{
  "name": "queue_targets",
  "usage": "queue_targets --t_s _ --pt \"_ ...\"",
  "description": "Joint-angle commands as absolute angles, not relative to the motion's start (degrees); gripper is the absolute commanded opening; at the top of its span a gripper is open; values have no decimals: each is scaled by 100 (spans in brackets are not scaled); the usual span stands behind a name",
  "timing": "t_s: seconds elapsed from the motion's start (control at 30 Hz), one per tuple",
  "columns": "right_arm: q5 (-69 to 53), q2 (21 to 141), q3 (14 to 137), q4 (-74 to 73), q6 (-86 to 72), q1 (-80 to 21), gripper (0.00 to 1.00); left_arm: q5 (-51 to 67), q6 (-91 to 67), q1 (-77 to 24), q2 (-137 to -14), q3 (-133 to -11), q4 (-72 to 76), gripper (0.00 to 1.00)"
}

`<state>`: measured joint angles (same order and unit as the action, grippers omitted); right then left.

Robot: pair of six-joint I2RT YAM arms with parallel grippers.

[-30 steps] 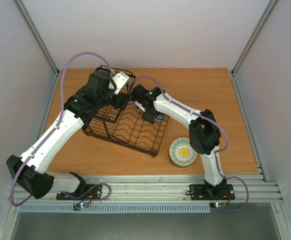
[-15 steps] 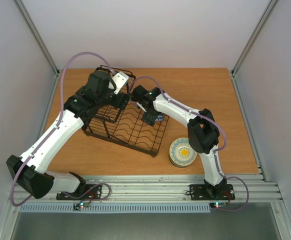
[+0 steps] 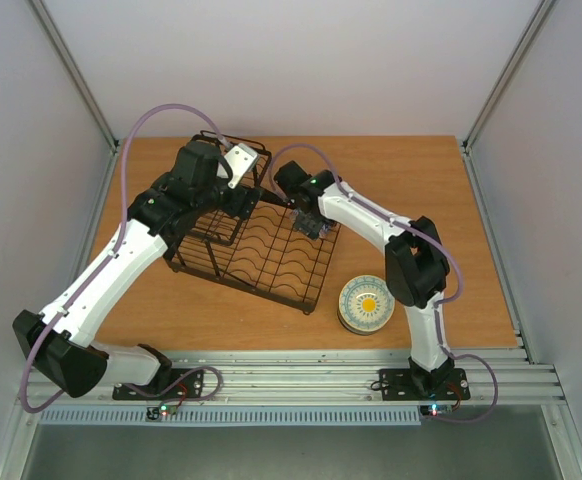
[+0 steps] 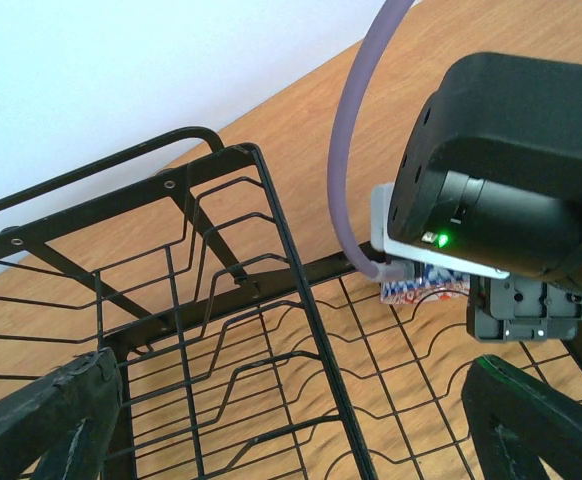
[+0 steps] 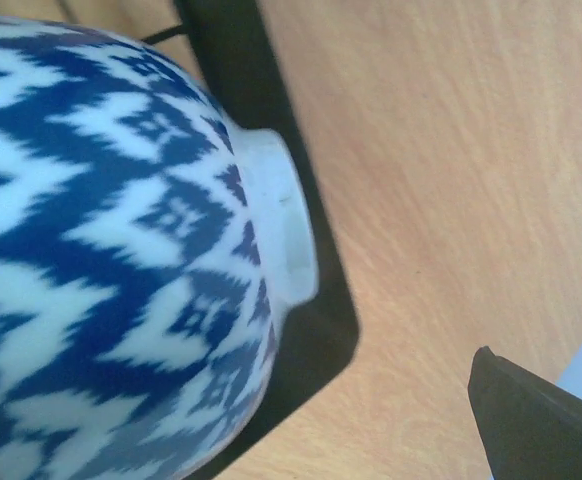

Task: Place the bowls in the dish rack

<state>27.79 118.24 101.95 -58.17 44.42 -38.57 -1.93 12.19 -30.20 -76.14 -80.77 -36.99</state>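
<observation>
The black wire dish rack [image 3: 271, 262] lies mid-table and also shows in the left wrist view [image 4: 271, 300]. A blue patterned bowl [image 3: 320, 230] sits on its side at the rack's far right corner. It fills the left of the right wrist view [image 5: 101, 250], against the rack's black frame [image 5: 321, 330]. My right gripper [image 3: 309, 220] hovers over it. One fingertip [image 5: 541, 420] shows far out to the right, apart from the bowl, so the jaws stand open. My left gripper [image 3: 243, 200] is wide open and empty over the rack's raised basket end [image 4: 171, 260]. A stack of bowls with a white, yellow-centred one on top [image 3: 367, 304] stands right of the rack.
The right arm's black wrist housing [image 4: 501, 190] and purple cable [image 4: 356, 150] hang close in front of my left gripper, with a strip of the patterned bowl [image 4: 426, 285] below it. Bare wooden table [image 3: 411, 180] lies behind and to the right of the rack.
My right gripper has shifted a little toward the far side of the rack's right end, and its elbow has swung right. The left arm and the bowl stack have not moved.
</observation>
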Motion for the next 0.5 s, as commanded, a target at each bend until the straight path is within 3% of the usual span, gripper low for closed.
queue_targets --t_s 0.0,0.17,0.47 --pt "3311 11555 10040 -5367 4373 -3814 99 -194 1143 -2993 -7508 -8067 -3419 94" --pt "3374 11260 9755 -5013 4350 -3806 99 -157 1151 -2993 -7532 -8068 -3425 94" --pt "2179 9677 9026 -4888 3439 -3809 99 328 1118 -2990 -7563 -8150 -3585 94"
